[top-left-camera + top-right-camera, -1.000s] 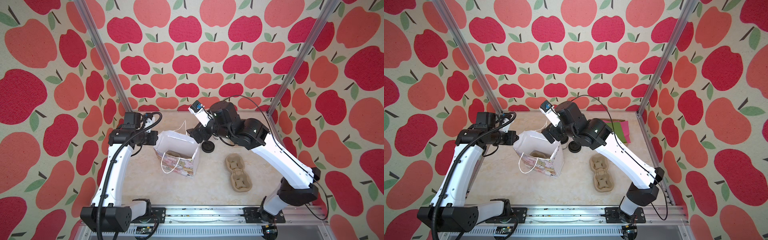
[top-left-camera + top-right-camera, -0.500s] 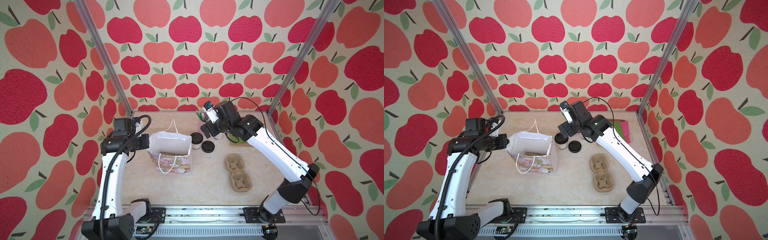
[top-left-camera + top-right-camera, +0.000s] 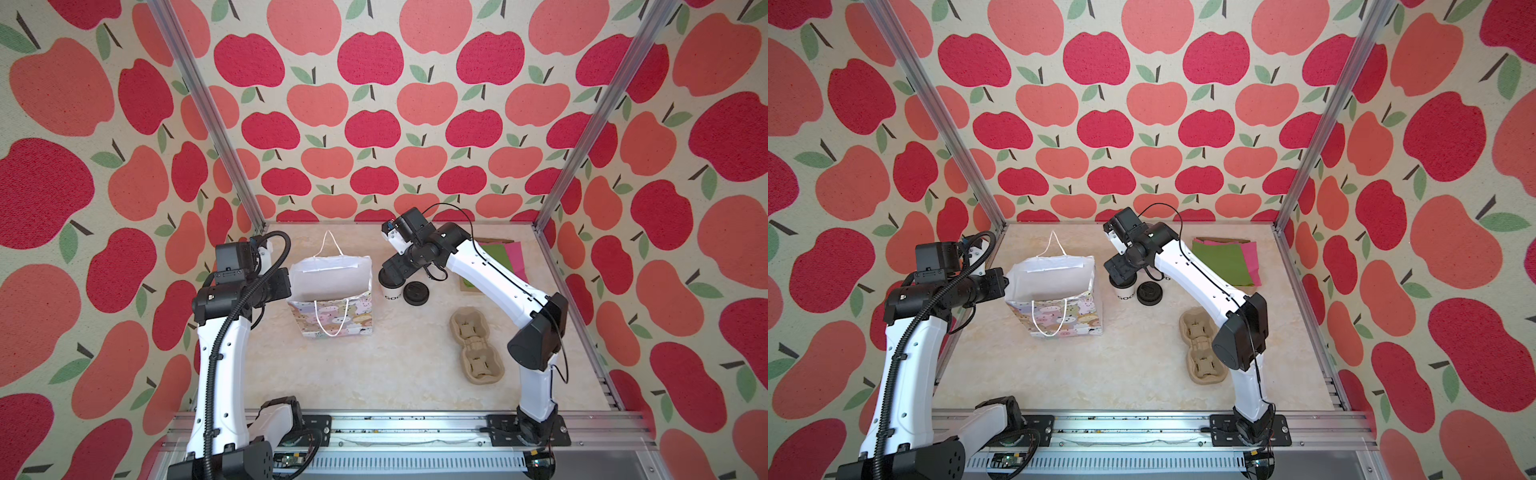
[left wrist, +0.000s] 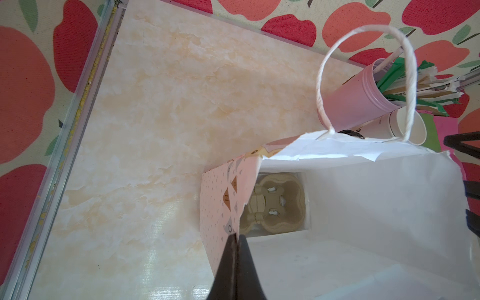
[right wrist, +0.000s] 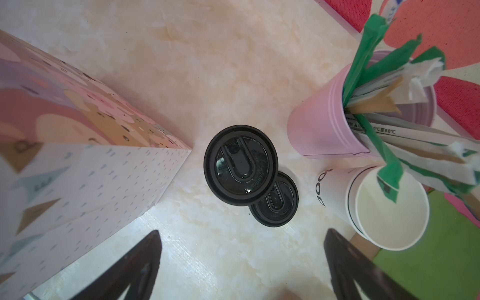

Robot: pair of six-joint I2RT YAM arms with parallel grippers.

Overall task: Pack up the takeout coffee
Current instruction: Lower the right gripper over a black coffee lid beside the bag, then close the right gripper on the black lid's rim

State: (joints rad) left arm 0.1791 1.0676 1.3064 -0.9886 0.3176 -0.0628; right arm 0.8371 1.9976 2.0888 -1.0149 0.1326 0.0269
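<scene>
The takeout coffee stands on the table, just beside the gift bag, with a loose black lid right next to it. The right claw hangs above the cup, fingers spread wide and holding nothing. The left claw is pinched tight on the bag's rim.

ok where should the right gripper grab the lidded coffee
Probably the white paper wall of the takeout coffee just below its black lid. It stands upright and round, so come straight down with the open right gripper, jaws straddling the lid, closing under its rim. Mind the loose lid lying by its base and the bag close beside.
</scene>
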